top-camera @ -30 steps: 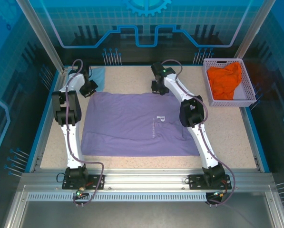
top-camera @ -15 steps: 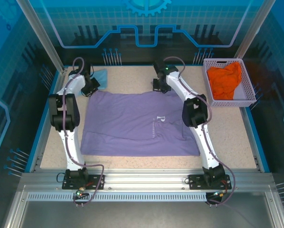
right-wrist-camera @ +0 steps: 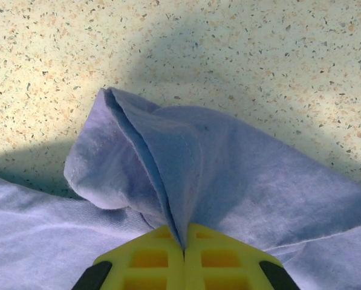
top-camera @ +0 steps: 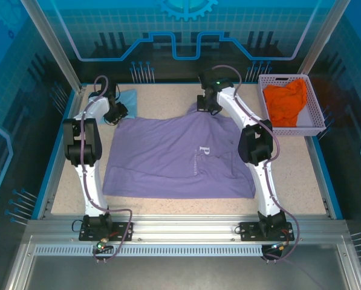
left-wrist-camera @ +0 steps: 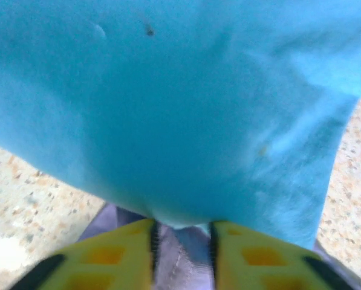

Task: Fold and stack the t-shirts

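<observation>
The lavender-purple t-shirt (top-camera: pixel 168 157) lies spread across the table with its white lettering facing up. My right gripper (top-camera: pixel 205 107) is shut on its far edge and holds that edge up in a peak; in the right wrist view the cloth (right-wrist-camera: pixel 228 157) is pinched in a fold between the yellow fingers (right-wrist-camera: pixel 184 241). At the shirt's far left corner, my left gripper (top-camera: pixel 115 112) has its jaws apart (left-wrist-camera: pixel 181 226), with purple cloth (left-wrist-camera: pixel 183 260) lying in the gap. Just beyond it lies the light blue t-shirt (top-camera: pixel 129 95) (left-wrist-camera: pixel 180 109). The orange t-shirt (top-camera: pixel 286 103) sits crumpled in the basket.
The pale lattice basket (top-camera: pixel 317 109) stands at the far right corner. Speckled tabletop (top-camera: pixel 162 99) shows beyond the purple shirt and along its right side (top-camera: pixel 289 169). A blue raised rim (top-camera: pixel 47 181) borders the table.
The right gripper closed on the purple shirt's far edge and raised it toward the back. The left gripper's jaws opened at the far left corner.
</observation>
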